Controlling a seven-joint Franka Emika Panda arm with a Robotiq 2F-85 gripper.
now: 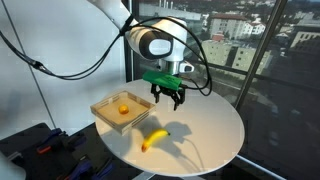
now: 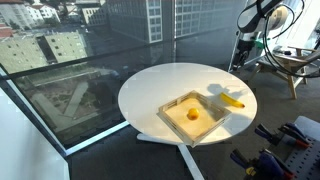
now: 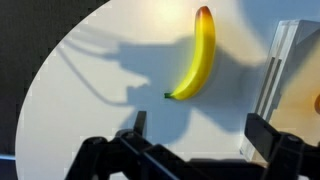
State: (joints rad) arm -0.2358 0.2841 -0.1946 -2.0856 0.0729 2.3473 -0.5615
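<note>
A shallow wooden tray (image 1: pixel 100 108) sits on the round white table (image 1: pixel 210 130) and holds one small orange fruit (image 1: pixel 123 109), near the middle of its floor. Nothing else lies in it. In both exterior views the fruit is clear of the tray's walls (image 2: pixel 175 128).

The banana (image 1: pixel 153 140) lies on bare tabletop outside the tray, near one of its corners but not touching it. The gripper (image 1: pixel 167 97) hangs above the table near the banana's stem end. Its jaws are spread wide, and it holds and touches nothing. Its shadow falls across the table beside the banana. Nothing lies between the gripper and the table below it.

A dark cable (image 1: pixel 60 70) loops down from the arm, and black equipment (image 1: pixel 40 145) stands off the table's edge. Tall windows with city buildings beyond surround the table.

The wrist view looks straight down. The banana (image 3: pixel 195 55) runs nearly upright in the picture, stem end low, with the two dark fingers (image 3: pixel 140 122) well apart at the bottom edge. The tray's pale wall (image 3: pixel 275 65) stands to one side, and only a sliver of the orange fruit (image 3: pixel 316 100) shows at the frame's edge. An exterior view alone shows a wooden chair (image 2: pixel 290 65) behind the table and the arm (image 2: pixel 262 15) small at the top corner, where the jaws cannot be made out.
</note>
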